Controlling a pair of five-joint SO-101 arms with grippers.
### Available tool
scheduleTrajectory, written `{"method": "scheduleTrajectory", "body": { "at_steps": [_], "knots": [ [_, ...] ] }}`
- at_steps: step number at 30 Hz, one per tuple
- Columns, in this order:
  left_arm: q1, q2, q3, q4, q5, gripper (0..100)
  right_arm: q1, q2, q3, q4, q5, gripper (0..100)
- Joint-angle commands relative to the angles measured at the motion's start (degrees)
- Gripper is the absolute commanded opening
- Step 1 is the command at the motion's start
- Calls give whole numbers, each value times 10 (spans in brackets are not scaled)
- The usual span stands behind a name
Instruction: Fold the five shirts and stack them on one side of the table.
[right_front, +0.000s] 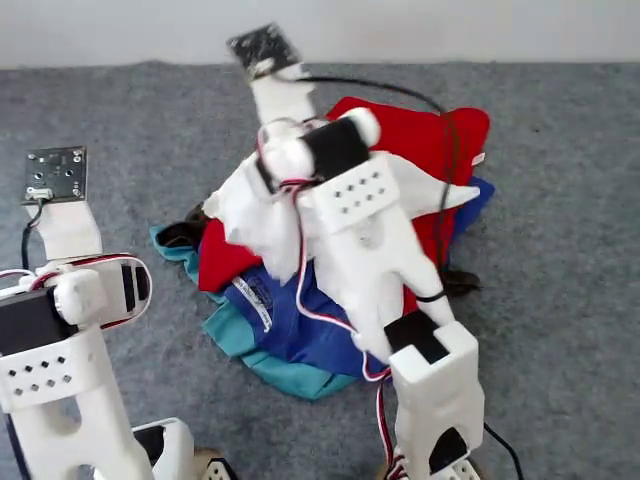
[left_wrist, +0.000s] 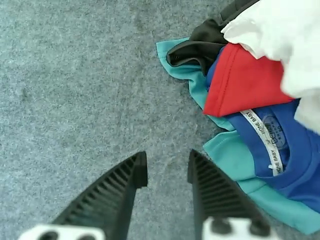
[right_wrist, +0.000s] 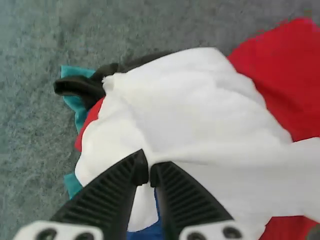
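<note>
So the pile of shirts (right_front: 320, 250) is sitting pretty much dead centre of the high view, all five still in one heap on the grey table (right_front: 560, 200). The white shirt (right_front: 255, 215) is on top, bunched up toward the left of the heap. The red shirt (right_front: 430, 135) spreads out to the upper right, the blue shirt (right_front: 300, 320) is lower down, and the teal shirt (right_front: 235, 335) pokes out along the bottom-left edge. A bit of the black shirt (right_front: 185, 232) sticks out at the pile's left side. The right arm (right_front: 370, 240) stretches from the bottom of the frame straight over the heap. In its wrist view the right tool (right_wrist: 148, 172) is pinched nearly closed, with a fold of the white shirt caught at the tips. The left arm (right_front: 60, 360) is down in the lower left corner of the high view. The left tool (left_wrist: 167, 167) hangs over bare table just beside the teal edge, not touching any cloth, its jaws a modest gap apart with nothing between them.
</note>
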Motion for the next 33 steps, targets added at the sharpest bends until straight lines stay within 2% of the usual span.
{"method": "scheduleTrajectory", "body": {
  "at_steps": [1,5,9,15,19,22,28,33],
  "knots": [
    [-4,4,-26,2,-4,216,53,-64,-97,22,4,8],
    [1,6,-29,-20,-1,261,146,-125,-156,22,3,8],
    [37,64,-67,-37,25,300,275,-190,-164,22,4,8],
    [176,230,-218,-27,57,307,461,-248,-164,20,23,8],
    [275,343,-313,-28,93,367,576,-249,-164,20,37,8],
    [324,433,-378,-37,95,369,647,-248,-147,20,37,8],
    [370,648,-513,-76,96,369,682,-248,-9,22,38,8],
    [408,836,-659,-61,106,367,680,-250,106,19,38,8]
  ]
}}
